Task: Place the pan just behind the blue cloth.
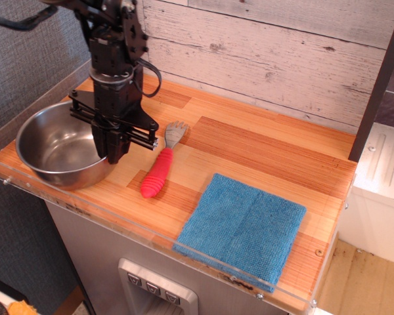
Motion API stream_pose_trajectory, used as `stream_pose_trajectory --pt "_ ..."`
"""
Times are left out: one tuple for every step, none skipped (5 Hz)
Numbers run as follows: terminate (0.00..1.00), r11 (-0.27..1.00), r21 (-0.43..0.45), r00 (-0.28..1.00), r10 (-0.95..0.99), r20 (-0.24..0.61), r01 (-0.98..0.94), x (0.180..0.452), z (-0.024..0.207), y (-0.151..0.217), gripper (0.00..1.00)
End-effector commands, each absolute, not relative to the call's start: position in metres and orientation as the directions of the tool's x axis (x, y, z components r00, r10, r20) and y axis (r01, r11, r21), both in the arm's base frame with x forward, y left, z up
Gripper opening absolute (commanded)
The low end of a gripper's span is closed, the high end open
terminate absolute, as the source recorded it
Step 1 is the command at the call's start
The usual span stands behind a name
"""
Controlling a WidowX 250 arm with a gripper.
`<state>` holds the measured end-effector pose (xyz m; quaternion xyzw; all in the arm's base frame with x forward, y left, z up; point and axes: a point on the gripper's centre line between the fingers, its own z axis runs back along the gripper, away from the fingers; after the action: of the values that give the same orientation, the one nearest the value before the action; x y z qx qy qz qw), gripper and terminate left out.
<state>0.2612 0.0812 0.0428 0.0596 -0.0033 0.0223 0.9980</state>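
Note:
The pan [49,147], a round shiny steel bowl, sits at the left end of the wooden counter [262,151], near its front-left corner. My gripper [113,155] comes down from above with its black fingers closed together on the pan's right rim. The blue cloth [243,224] lies flat at the front right of the counter, well to the right of the pan and the gripper.
A utensil with a red ribbed handle [157,172] and a grey head [175,133] lies just right of the pan, between it and the cloth. A clear plastic lip [118,220] runs along the counter's front edge. A plank wall [262,59] stands behind.

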Motion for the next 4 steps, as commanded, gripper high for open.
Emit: stream_pose_trajectory --pt "0.0 0.984 0.143 0.989 0.087 0.119 -0.104 0.251 0.101 0.07 0.0" --pt "0.0 0.98 0.16 0.986 0.096 0.136 -0.118 0.25 0.13 0.048 0.0" --pt "0.0 0.987 0.155 0.992 0.012 0.126 -0.031 0.275 0.145 0.012 0.0" --pt "0.0 0.991 0.115 0.981 -0.083 0.174 0.064 0.317 0.147 -0.034 0.0"
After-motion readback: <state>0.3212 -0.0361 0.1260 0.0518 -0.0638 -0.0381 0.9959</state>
